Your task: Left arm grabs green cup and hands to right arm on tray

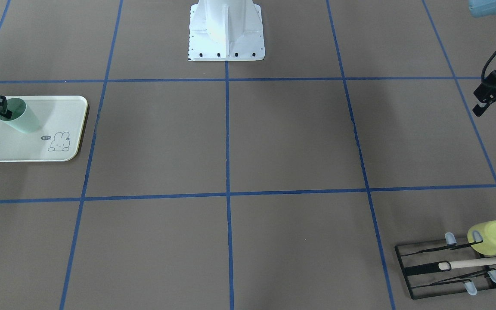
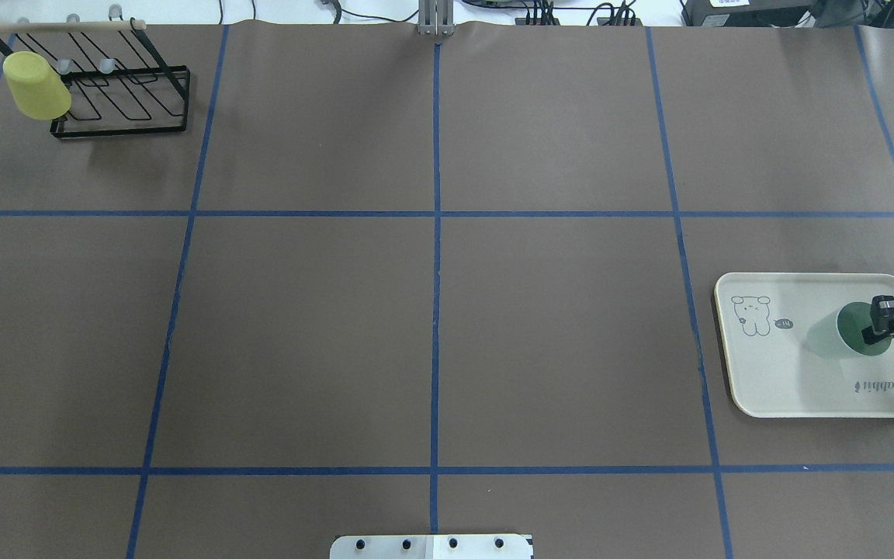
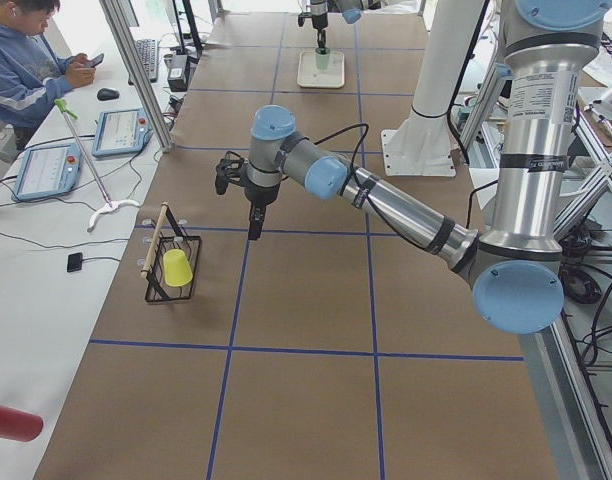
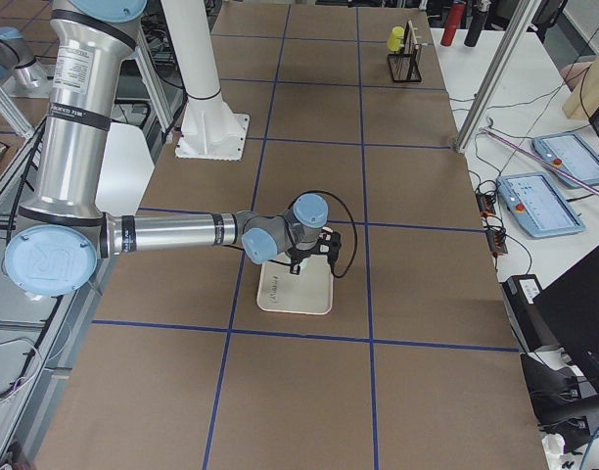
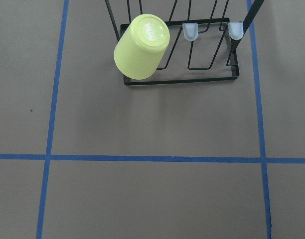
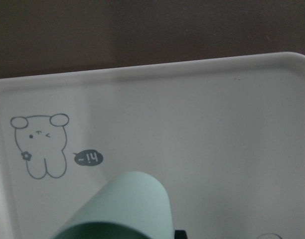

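Note:
The green cup (image 1: 23, 118) is tilted over the cream tray (image 1: 37, 150), its mouth toward my right gripper (image 1: 6, 113). The right gripper (image 2: 875, 330) is shut on the cup's rim (image 2: 854, 330), one finger inside and one outside. I cannot tell whether the cup's base touches the tray (image 2: 804, 388). The right wrist view shows the cup (image 6: 122, 209) low in frame beside the tray's rabbit drawing (image 6: 40, 147). My left gripper (image 1: 495, 103) hangs empty above the table far from the tray, near the rack, and looks open.
A yellow-green cup (image 2: 36, 85) hangs upside down on the black wire rack (image 2: 129, 101) at the far left corner; both show in the left wrist view (image 5: 141, 47). A white post (image 1: 226, 30) stands at the middle of the table's edge. An operator (image 3: 26, 70) sits beside the table.

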